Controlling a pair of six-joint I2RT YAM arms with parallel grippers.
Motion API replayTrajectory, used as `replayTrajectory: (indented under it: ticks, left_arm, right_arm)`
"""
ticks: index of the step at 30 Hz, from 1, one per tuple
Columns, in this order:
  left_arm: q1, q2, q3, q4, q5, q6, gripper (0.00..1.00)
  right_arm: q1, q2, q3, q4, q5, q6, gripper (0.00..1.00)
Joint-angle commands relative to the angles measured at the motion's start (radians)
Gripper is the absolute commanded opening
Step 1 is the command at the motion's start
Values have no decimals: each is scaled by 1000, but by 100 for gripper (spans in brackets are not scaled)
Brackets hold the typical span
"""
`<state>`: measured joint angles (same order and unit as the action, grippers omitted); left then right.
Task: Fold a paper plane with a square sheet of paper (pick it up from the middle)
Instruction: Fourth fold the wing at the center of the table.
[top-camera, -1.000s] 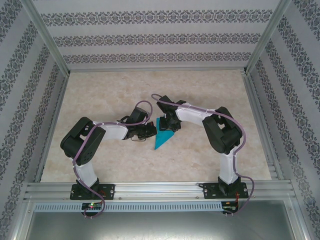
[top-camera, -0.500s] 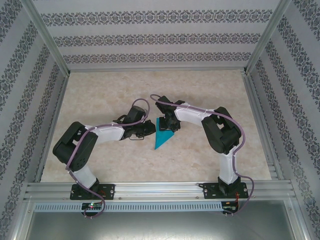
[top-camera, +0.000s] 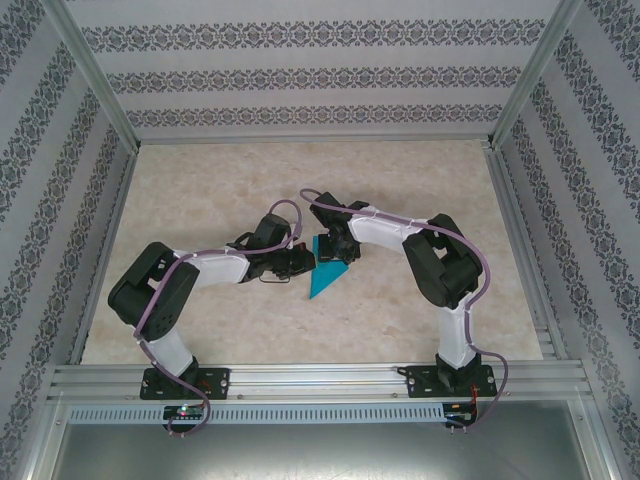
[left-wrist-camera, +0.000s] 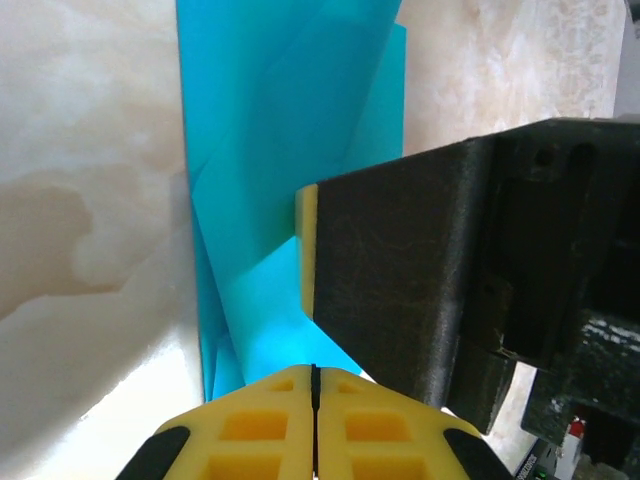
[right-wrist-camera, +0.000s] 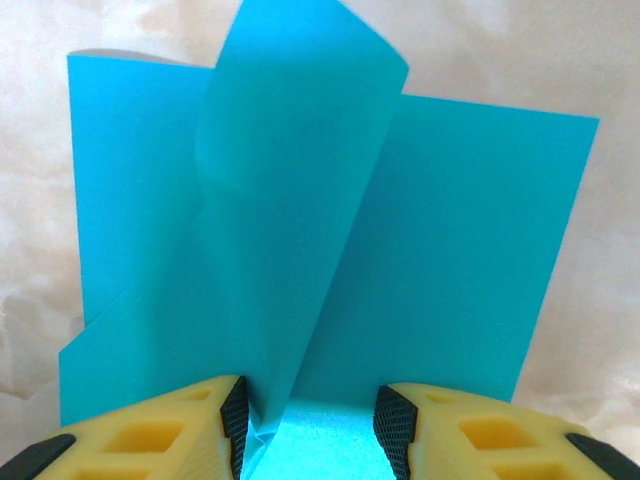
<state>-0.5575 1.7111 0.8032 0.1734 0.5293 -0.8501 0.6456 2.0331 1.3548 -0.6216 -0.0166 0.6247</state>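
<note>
Left arm (top-camera: 215, 265) and right arm (top-camera: 400, 232) are bending inward toward one folded sheet of paper (top-camera: 325, 277).
Left tool (left-wrist-camera: 314, 372) is clenching shut; right tool (right-wrist-camera: 310, 400) is gaping around one raised flap (right-wrist-camera: 300, 200).

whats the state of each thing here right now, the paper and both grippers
sheet of paper: partly folded, lying on the table, one flap curling upward
left gripper: shut, tips at the paper's edge
right gripper: open, jaws either side of the raised flap's base
</note>
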Motion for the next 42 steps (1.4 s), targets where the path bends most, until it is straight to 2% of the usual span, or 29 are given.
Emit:
replayTrajectory:
  ticks: [1, 25, 32, 42]
  left_arm:
    - [-14, 34, -3, 54, 34, -17, 9]
    - [-21, 91, 16, -73, -33, -6, 5]
    - [-25, 108, 32, -172, -54, 33, 4]
    - [-34, 131, 76, -298, -95, 81, 3]
  right_arm:
    - [-22, 182, -98, -94, 114, 10, 44]
    - [-24, 188, -98, -95, 108, 17, 42]
    - [-34, 85, -79, -112, 59, 9, 43]
    - [-89, -157, -62, -52, -137, -3, 47]
